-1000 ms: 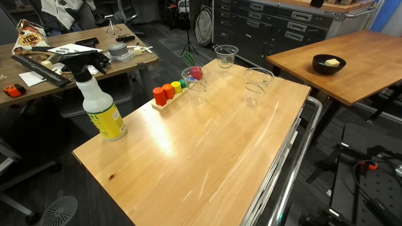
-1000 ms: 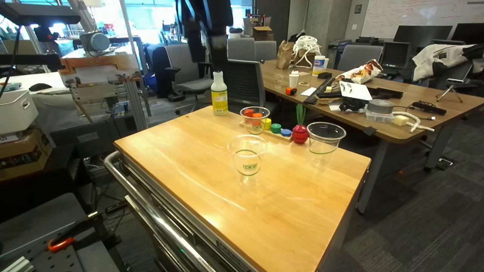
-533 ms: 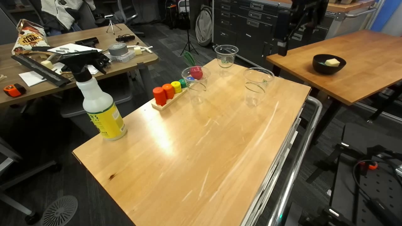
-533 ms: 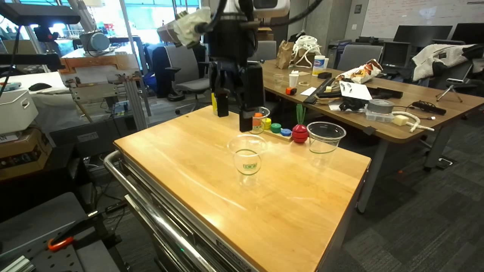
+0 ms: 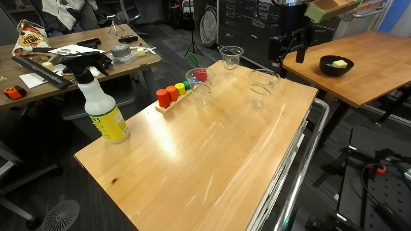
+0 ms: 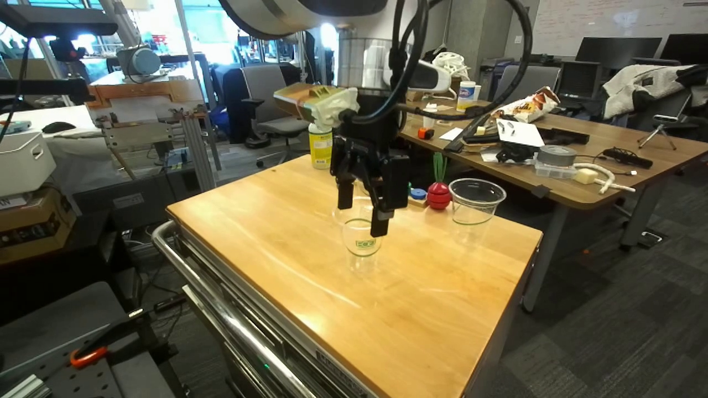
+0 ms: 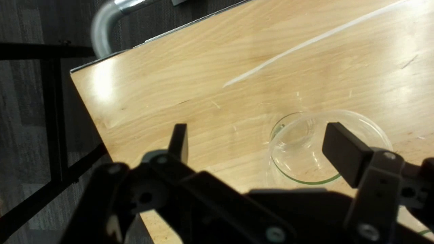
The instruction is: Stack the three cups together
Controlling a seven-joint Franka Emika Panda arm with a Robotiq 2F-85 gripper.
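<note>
Three clear cups stand upright and apart on the wooden table (image 5: 192, 160). The cup nearest the metal rail (image 5: 264, 91) also shows in an exterior view (image 6: 362, 243) and in the wrist view (image 7: 305, 159). The far-end cup (image 5: 231, 59) shows in an exterior view (image 6: 477, 204). The cup by the blocks (image 5: 201, 91) is mostly hidden behind my gripper in an exterior view. A cup's green line (image 7: 424, 232) shows at the wrist view's lower right. My gripper (image 5: 287, 59) is open and empty above the rail-side cup; it also shows in an exterior view (image 6: 362, 213) and the wrist view (image 7: 261, 145).
A spray bottle (image 5: 109, 115) stands at a table corner. A rack of coloured blocks (image 5: 163, 98) and a red toy with a green top (image 6: 438, 196) line the far edge. A metal rail (image 5: 308, 160) runs along one side. A black bowl (image 5: 334, 67) sits on another table.
My gripper has come into an exterior view from above. It has moved lower and across the table, toward the rail-side cup, and stays open. The cups have not moved.
</note>
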